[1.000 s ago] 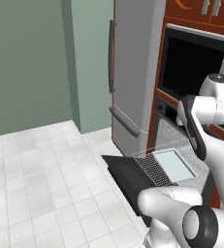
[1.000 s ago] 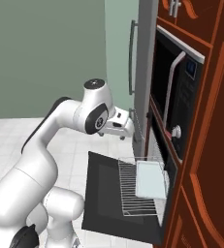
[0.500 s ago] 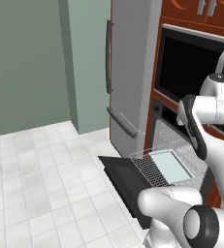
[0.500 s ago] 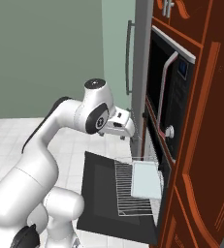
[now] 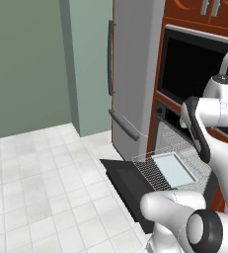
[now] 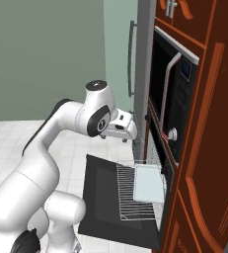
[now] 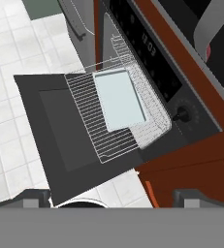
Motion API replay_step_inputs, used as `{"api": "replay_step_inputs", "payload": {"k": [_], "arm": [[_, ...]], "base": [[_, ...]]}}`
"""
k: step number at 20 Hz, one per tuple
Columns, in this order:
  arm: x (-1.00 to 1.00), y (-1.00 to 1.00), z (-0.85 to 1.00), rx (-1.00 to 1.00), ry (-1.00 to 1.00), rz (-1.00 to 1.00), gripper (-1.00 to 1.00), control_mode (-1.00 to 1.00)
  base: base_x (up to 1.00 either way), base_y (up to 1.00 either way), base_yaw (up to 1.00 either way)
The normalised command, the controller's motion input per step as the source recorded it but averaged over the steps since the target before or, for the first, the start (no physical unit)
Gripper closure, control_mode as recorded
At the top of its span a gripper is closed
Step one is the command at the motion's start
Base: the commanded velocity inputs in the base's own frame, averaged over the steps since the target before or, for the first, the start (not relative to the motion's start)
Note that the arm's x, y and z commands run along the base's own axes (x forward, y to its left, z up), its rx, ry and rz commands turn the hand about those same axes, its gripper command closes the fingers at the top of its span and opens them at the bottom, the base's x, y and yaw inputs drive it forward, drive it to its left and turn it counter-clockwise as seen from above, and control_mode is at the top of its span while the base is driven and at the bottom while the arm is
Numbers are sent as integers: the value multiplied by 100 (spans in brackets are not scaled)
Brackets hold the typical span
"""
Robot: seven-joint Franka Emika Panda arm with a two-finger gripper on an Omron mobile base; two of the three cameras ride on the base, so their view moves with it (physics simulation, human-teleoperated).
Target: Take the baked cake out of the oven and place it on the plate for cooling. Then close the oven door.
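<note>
The cake cannot be made out for certain: a pale flat shape lies on the pulled-out wire rack [image 7: 91,128], but whether that is the cake can't be told from these angles. Over the last second the whole picture has slid a little in both base views, which reads as the base creeping along rather than anything moving; door, rack and pale shape keep their places relative to one another. The oven door [image 6: 100,190] hangs fully down, flat, with the rack reaching out over it. The gripper [image 6: 132,135] hovers above the door's inner edge, just in front of the oven, its jaws spread wide and holding nothing. Judging by this, the reach for the cake has not begun.
</note>
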Motion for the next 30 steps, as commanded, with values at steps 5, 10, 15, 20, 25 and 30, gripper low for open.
{"api": "replay_step_inputs", "payload": {"k": [5, 10, 15, 20, 25, 30], "arm": [[0, 0, 0, 0, 0, 0, -100, 100], [-4, 12, -14, 0, 0, 1, -100, -100], [-1, 58, -43, -6, 0, 2, -100, -100], [0, 56, -43, -6, 0, 1, -100, -100], [0, 27, -38, -2, 0, 0, -100, -100], [3, 1, -36, -2, 0, 0, -100, -100]], "base": [[0, 0, 0], [0, 0, 0], [0, 0, 0], [0, 0, 0], [0, 0, 0], [0, 0, 0]]}}
